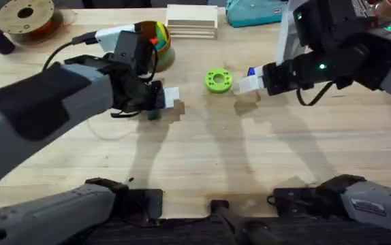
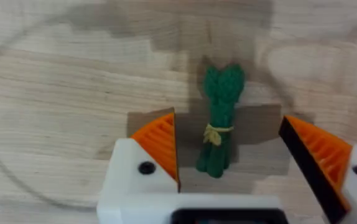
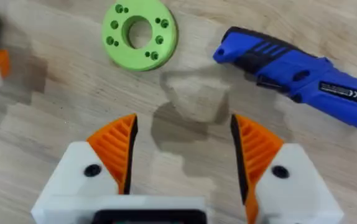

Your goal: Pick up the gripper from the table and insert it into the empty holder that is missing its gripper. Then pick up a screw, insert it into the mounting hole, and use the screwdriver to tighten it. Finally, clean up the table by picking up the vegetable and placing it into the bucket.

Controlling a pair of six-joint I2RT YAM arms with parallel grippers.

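Left gripper (image 2: 228, 171) spread wide, orange pads either side of the vegetable (image 2: 219, 121), not touching it. I have it low over the tabletop (image 1: 250, 163), left of centre in the overhead view.

The vegetable lies flat on the wood, a thin dark green bundle tied with a yellowish band about the middle. I judge it light and soft, likely knitted or fabric: it should squash a little under the pads and not slip. Best hold looks to be across the stalks at or near the band, where it is narrower than at the tips; the tip end may flop.

Bucket (image 1: 159, 42) stands just beyond my left arm, toward the far edge, with something orange and green already showing inside. Short carry, but the arm's cable loops near it.

Right gripper (image 3: 181, 155) also spread, holding nothing, hovering over bare wood right of centre. The screwdriver (image 3: 303, 71) lies just beyond it, the green disc (image 3: 140, 34) to its left, between the two arms. Neither is in the vegetable's path.

Far off: a brown spool (image 1: 26, 19) at far left, a stack of wooden boards (image 1: 192, 20) mid-far.
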